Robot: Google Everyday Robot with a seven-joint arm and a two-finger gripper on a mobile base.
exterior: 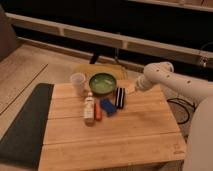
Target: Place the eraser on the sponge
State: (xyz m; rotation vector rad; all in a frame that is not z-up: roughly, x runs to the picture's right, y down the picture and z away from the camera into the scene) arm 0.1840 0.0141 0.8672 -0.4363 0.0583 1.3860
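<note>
The eraser [120, 97], a black block with white stripes, lies on the wooden table [115, 140] just right of the green bowl's front. The blue sponge [107, 106] lies flat just to its left and a little nearer the camera, close beside it. My gripper [131, 90] sits at the end of the white arm [162, 80], which reaches in from the right. It hovers just right of and behind the eraser, near the table's back right edge. Nothing is visibly held.
A green bowl [103, 82] and a white cup [78, 83] stand at the back of the table. A white bottle [89, 108] and a narrow orange object [98, 111] lie left of the sponge. A dark mat [22, 125] borders the table's left side.
</note>
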